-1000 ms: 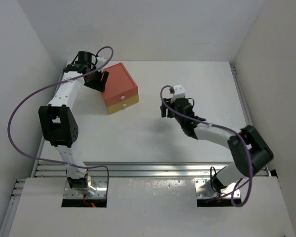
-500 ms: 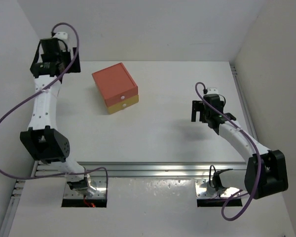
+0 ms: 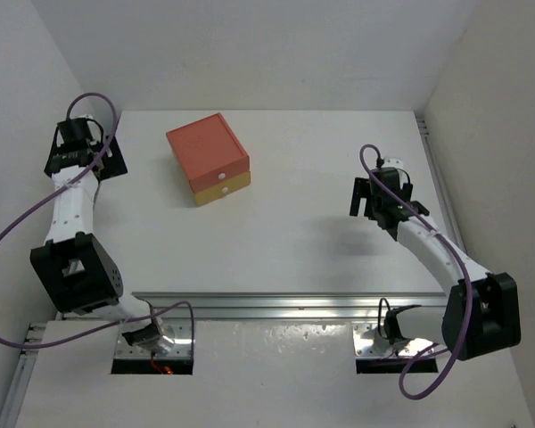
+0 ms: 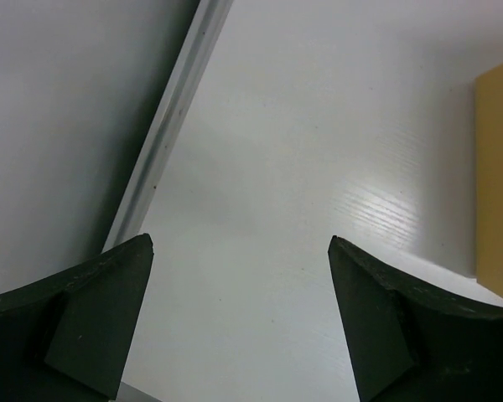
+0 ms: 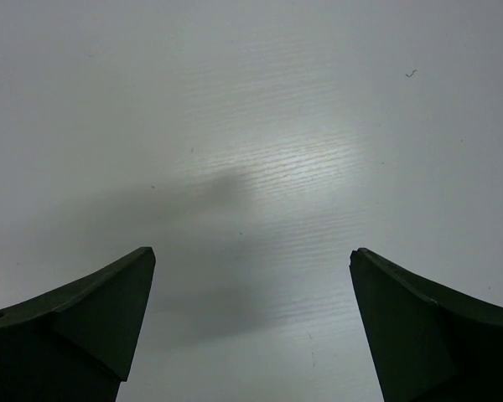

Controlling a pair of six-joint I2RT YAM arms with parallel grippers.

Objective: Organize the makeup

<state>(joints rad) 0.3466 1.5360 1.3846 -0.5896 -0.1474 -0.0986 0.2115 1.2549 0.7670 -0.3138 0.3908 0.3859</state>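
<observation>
No eyeshadow palettes, brushes or pencils show in any view; the makeup is out of sight. My left gripper [image 3: 82,169] is open and empty, over the bare table by the left wall, well left of the drawer box. In the left wrist view [image 4: 239,243] only white table lies between its fingers. My right gripper [image 3: 367,203] is open and empty over the right part of the table. In the right wrist view [image 5: 251,251] only white table and its own shadow show.
An orange-and-yellow drawer box [image 3: 208,158] stands shut at the back left of centre; its yellow side shows at the right edge of the left wrist view [image 4: 499,176]. A metal rail [image 4: 163,134] runs along the left wall. White walls enclose the table [image 3: 294,241].
My left arm has swung away from the drawer box to the left wall and risen a little. My right arm has moved from the table's middle to the right.
</observation>
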